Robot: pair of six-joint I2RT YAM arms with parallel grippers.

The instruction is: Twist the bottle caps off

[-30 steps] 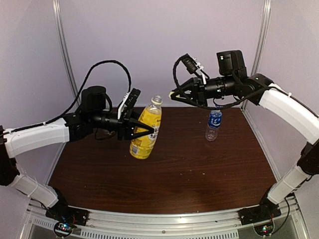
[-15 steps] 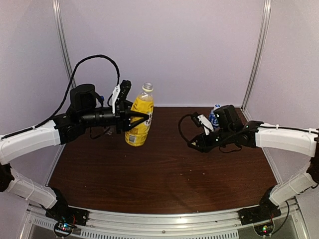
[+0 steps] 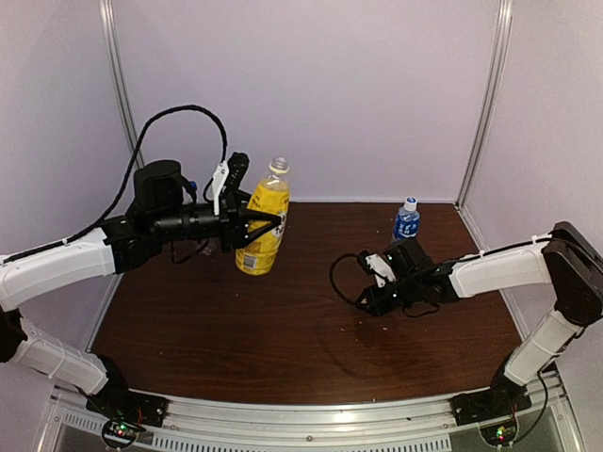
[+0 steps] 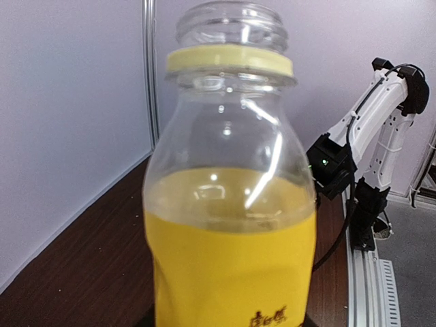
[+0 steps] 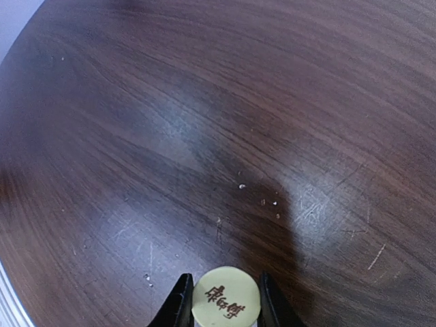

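My left gripper (image 3: 267, 230) is shut on the yellow-orange bottle (image 3: 269, 196) and holds it upright above the table's back left. In the left wrist view the bottle (image 4: 231, 259) fills the frame. Its clear threaded neck (image 4: 229, 26) is open, with only a yellow ring under it. My right gripper (image 3: 366, 303) is low over the table's middle right. It is shut on the yellow cap (image 5: 226, 303), which sits flat between its black fingers (image 5: 178, 303). A small clear bottle with a blue label (image 3: 406, 221), capped, stands at the back right. The third bottle is mostly hidden behind the left gripper.
The dark brown wooden table (image 3: 283, 330) has grey walls on three sides and metal posts (image 3: 485, 104) at the back corners. A few crumbs (image 5: 269, 201) lie on the scratched wood ahead of the right gripper. The right arm's cable (image 3: 341, 282) loops beside its wrist.
The right gripper came down from beside the yellow bottle's neck to just above the table. The left gripper drew the bottle back and upright, then held still.
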